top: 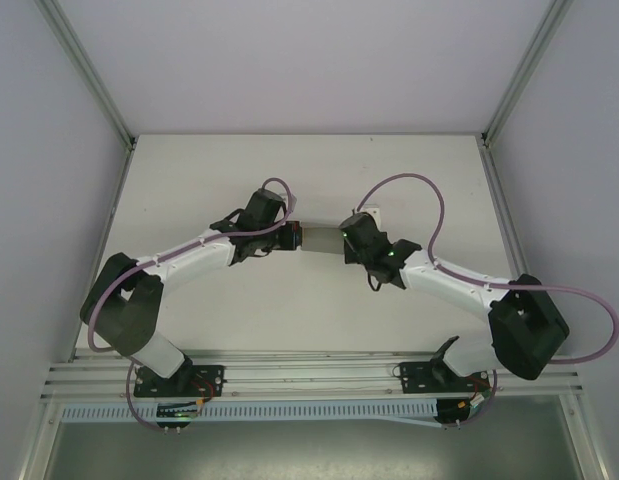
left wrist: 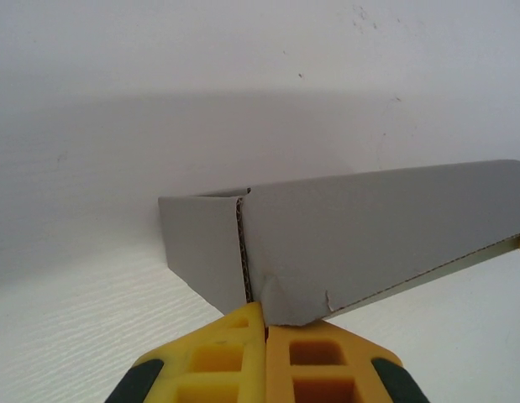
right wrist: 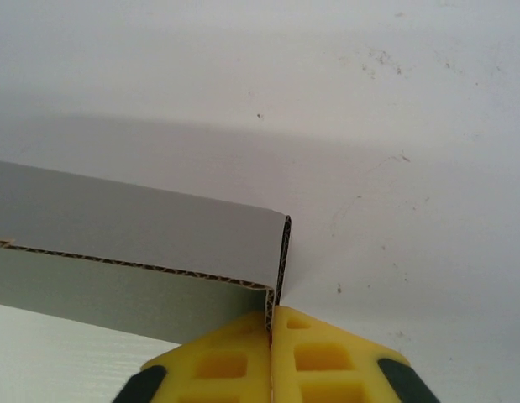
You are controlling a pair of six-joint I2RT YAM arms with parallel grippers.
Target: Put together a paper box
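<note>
**Two-arm hold on a part-formed box.** In the overhead view the left arm (top: 189, 261) and right arm (top: 449, 282) reach inward from the near edge of the surface (top: 239, 320). They meet the paper box (top: 317, 240) from either end, near the middle of the surface.

Left wrist view: the left jaws are clenched. Their yellow fingers (left wrist: 222, 357) press together on a lower corner of the box, where the board is slightly crumpled. One long grey wall runs off to the right, and a short end wall folds back to the left.

Right wrist view: the right jaws are likewise clamped on the box, nipping the corrugated edge of an upright end wall.

Whether the box rests on the surface or hangs just above it cannot be told.

Judged step: the walls are raised and the form is being squared. Any loose flaps are hidden.

The next move probably calls for one arm to hold firm while the other lets go and presses or tucks a flap. This must be done without crushing the thin board.
</note>
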